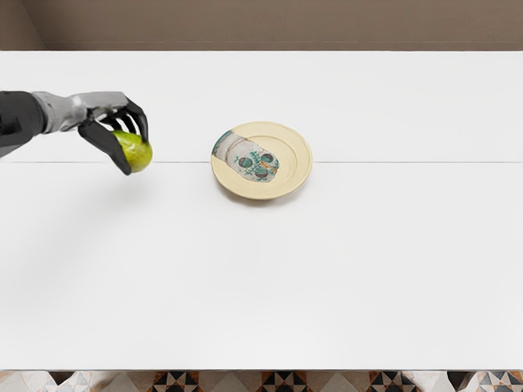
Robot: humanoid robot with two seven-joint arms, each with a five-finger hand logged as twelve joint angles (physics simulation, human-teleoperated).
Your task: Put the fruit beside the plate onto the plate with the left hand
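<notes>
A yellow-green pear-like fruit (136, 151) is held in my left hand (122, 135), whose black fingers curl around it from above and from the left. The arm enters from the left edge. The fruit hangs left of the plate (298, 163), a cream-yellow dish with a teal and white pattern in its middle, lying near the table's centre. A clear gap of white tabletop separates fruit and plate. Nothing lies on the plate. The right arm does not show.
The white table (261, 269) spans nearly the whole view, with a faint seam running across at the plate's height. Patterned floor tiles (282, 381) show along the bottom edge and a brown wall at the top.
</notes>
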